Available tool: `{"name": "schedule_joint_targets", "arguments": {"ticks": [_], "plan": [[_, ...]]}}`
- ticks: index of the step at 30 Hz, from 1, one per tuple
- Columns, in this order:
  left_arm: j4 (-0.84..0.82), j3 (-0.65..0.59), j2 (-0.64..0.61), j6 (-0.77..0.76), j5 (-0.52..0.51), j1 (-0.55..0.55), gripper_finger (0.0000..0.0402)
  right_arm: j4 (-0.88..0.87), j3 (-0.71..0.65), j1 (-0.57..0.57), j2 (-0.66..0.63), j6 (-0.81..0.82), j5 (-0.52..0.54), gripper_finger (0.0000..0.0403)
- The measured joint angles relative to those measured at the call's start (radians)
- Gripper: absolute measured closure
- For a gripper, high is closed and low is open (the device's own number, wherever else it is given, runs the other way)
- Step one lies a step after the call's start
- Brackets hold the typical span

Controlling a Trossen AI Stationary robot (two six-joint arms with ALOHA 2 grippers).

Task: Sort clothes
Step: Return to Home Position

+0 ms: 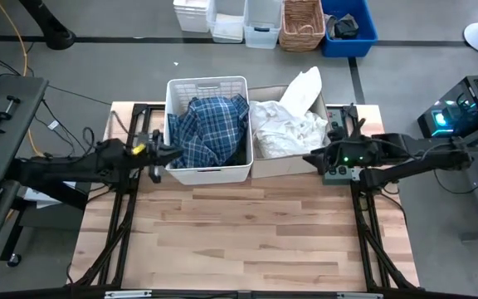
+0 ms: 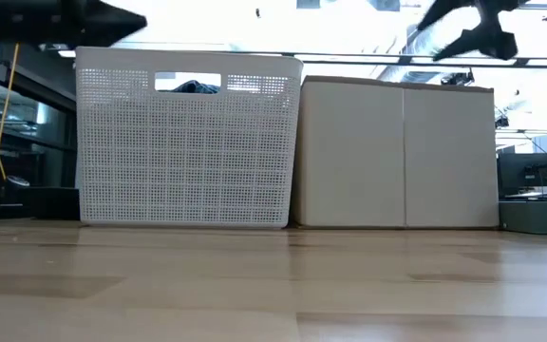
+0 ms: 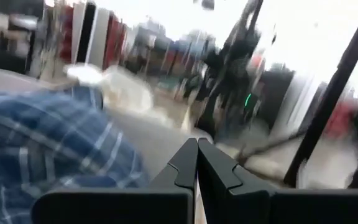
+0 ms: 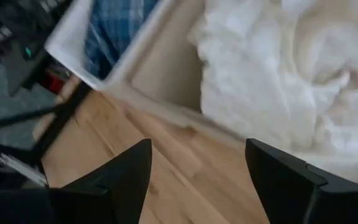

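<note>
The blue-and-white plaid shirt (image 1: 210,124) lies heaped in the white plastic basket (image 1: 222,173). It also shows in the left wrist view (image 3: 42,155). Several white pieces (image 1: 289,123) fill the beige fabric box (image 1: 287,166), and one stands up over the box's far rim. They also show in the right wrist view (image 4: 278,81). My left gripper (image 1: 168,154) is shut and empty, above the basket's near left corner. My right gripper (image 1: 309,158) is open and empty, above the box's near right corner. A dark garment shows under the plaid shirt in the basket.
The basket (image 2: 188,142) and the box (image 2: 397,152) stand side by side at the table's far edge. Bare wooden tabletop (image 1: 247,232) lies in front of them. Bins and a wicker basket (image 1: 301,23) stand on the floor beyond the table.
</note>
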Motion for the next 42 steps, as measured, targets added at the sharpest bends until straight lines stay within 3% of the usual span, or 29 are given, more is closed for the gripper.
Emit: {"name": "schedule_joint_targets", "arguments": {"ticks": [9, 16, 20, 24, 27, 30, 34, 38, 42], "plan": [[0.125, -0.226, -0.239, -0.081, -0.034, -0.008, 0.0401, -0.126, 0.194, 0.018, -0.002, -0.031, 0.152, 0.0184], [0.080, -0.252, -0.328, -0.014, -0.048, -0.015, 0.0401, -0.166, 0.279, 0.018, -0.002, -0.073, 0.185, 0.0226], [0.090, -0.254, -0.324, 0.072, -0.031, -0.015, 0.0401, -0.203, 0.268, 0.018, -0.002, -0.111, 0.136, 0.0280], [0.155, -0.258, -0.323, 0.110, -0.017, -0.015, 0.0401, -0.221, 0.200, 0.041, -0.019, -0.142, 0.081, 0.0375], [0.193, -0.259, -0.321, 0.123, -0.017, -0.015, 0.0401, -0.171, 0.104, 0.066, -0.077, -0.160, 0.059, 0.0389], [0.203, -0.259, -0.322, 0.125, -0.017, -0.015, 0.0401, -0.024, -0.044, 0.098, -0.184, -0.186, 0.041, 0.0393], [0.199, -0.259, -0.322, 0.129, -0.016, -0.015, 0.0401, 0.311, -0.306, 0.115, -0.360, -0.292, 0.012, 0.0399], [0.201, -0.259, -0.322, 0.129, -0.013, -0.015, 0.0401, 0.841, -0.610, 0.114, -0.494, -0.438, -0.065, 0.0402], [0.204, -0.259, -0.322, 0.130, -0.013, -0.015, 0.0401, 1.325, -0.863, 0.114, -0.521, -0.467, -0.177, 0.0402]]}}
